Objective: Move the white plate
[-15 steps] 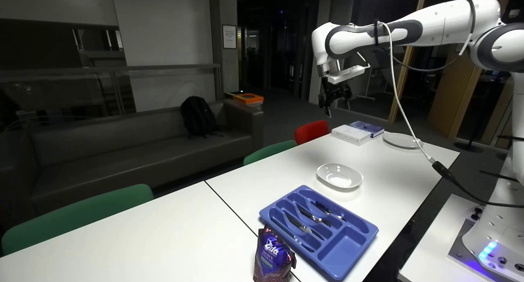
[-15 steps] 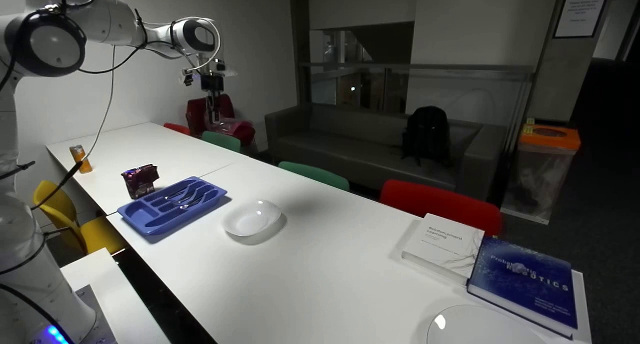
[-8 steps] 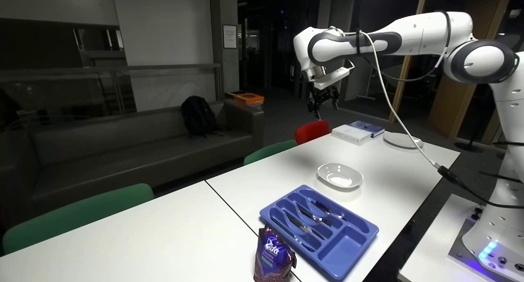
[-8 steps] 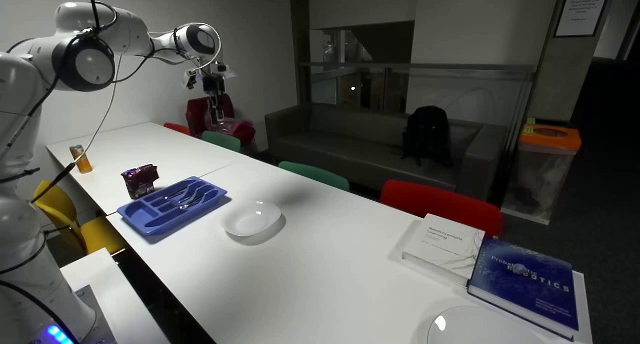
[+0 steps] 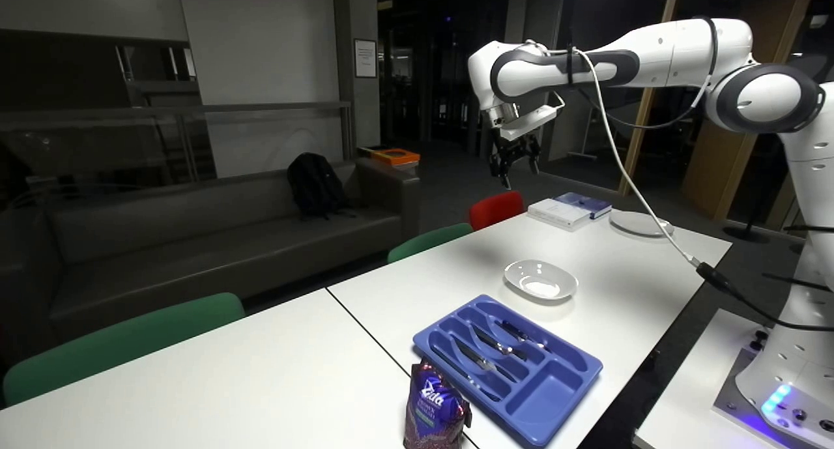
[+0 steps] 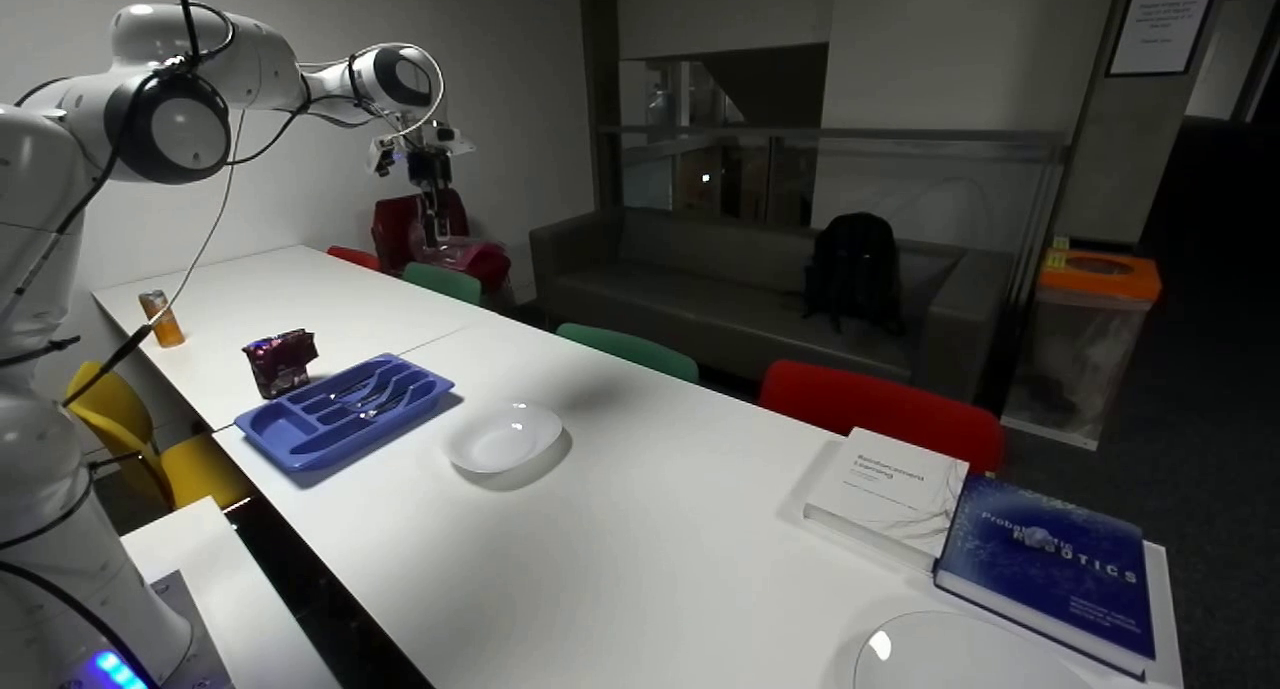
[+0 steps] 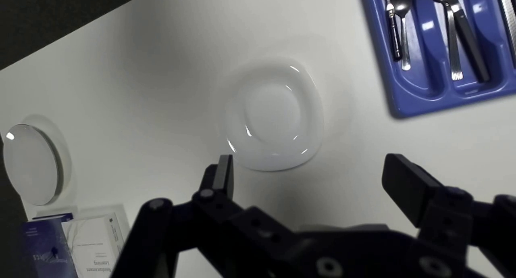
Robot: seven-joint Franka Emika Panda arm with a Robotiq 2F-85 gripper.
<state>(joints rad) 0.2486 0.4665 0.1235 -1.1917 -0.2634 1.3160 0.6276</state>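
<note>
**White plate [image 7: 274,112] sits on the table [image 5: 215,384] below a spread gripper [image 7: 309,175]**

Nearest my wrist camera are the two fingers [image 7: 407,185], parted wide and released. Both exterior views show me the gripper hanging at the end of the arm [image 5: 684,48], well above the tabletop.

Below, the white plate lies right way up on the table, apart from the gripper. From the wrist I see all of it, with one finger showing close to its rim in that picture.

Near the plate, but clear of it, I have the blue cutlery tray [image 7: 427,103], with cutlery [image 7: 454,48] lying in its long compartments. A shiny dark packet [image 5: 435,406] stands just beside the tray; whether the two touch I cannot tell. In an exterior view an orange can [image 6: 169,331] stands farther along the table, beyond the packet.

On the plate's other side, well apart from it, a white book [image 6: 890,494] and a blue book [image 6: 1050,569] lie side by side, with a white oval disc [image 7: 32,165] near them.

Past the table edge I make out green chairs [image 6: 630,351] and a red chair [image 6: 880,409], then a couch [image 5: 228,240] with a black backpack [image 5: 317,185] on its seat.
</note>
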